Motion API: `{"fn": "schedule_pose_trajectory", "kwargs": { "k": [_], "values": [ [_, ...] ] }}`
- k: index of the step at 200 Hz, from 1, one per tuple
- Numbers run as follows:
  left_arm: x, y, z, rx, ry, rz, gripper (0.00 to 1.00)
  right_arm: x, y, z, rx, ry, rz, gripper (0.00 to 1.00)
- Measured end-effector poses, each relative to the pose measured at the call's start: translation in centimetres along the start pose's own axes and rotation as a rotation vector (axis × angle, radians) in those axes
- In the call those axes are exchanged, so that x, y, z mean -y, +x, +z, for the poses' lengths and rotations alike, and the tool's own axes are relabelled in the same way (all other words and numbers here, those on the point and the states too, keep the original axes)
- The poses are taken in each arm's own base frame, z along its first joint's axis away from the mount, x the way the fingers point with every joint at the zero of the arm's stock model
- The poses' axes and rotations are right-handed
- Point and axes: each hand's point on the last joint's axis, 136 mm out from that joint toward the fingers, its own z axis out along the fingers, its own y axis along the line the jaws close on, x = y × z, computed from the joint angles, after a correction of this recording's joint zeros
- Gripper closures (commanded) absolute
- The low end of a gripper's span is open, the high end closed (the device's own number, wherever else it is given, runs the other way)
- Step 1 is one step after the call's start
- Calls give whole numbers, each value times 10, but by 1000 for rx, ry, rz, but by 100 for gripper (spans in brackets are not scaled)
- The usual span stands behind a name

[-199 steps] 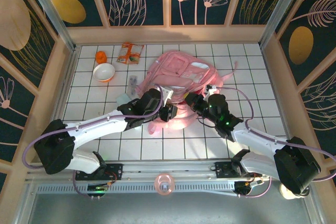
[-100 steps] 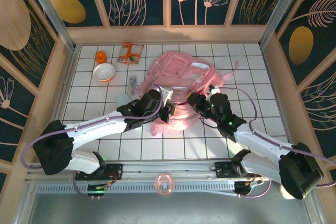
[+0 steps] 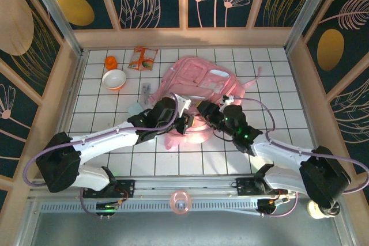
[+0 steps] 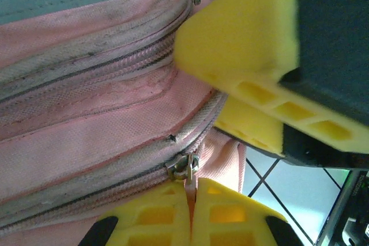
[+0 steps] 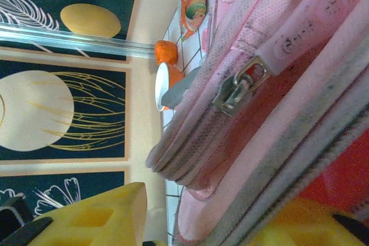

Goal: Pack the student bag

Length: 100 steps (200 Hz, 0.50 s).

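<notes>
- Firmly, left gripper point(image 4: 191, 214) is closed tight, pinching a zip pull point(image 4: 185, 169) of the student bag point(image 3: 199, 79) (directly ahead).
- Meanwhile, right gripper point(image 5: 202, 214) stands partly open, gripping nothing, with the bag's edge between its fingers.

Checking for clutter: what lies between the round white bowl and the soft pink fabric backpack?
One small greyish object lies there, seen from the top external view.

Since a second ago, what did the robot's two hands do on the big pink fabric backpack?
The left gripper pinched shut on the metal zip pull of the big pink fabric backpack. The right gripper slid a little left toward it and opened. The backpack, white bowl and orange snack packet stayed put.
</notes>
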Motion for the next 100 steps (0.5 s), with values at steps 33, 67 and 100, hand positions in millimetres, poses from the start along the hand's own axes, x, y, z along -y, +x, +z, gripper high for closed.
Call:
{"fn": "schedule_pose_trajectory", "kwargs": {
  "k": [33, 67, 100],
  "values": [
    [-4, 0, 0, 3, -21, 19, 100, 5, -3, 1, -7, 16, -8, 100],
    [-18, 3, -5, 17, -68, 28, 100, 8, -25, -19, -30, 30, -30, 100],
    [-44, 7, -14, 30, -119, -1, 100, 12, -58, -55, 3, 59, -43, 100]
  ]
}}
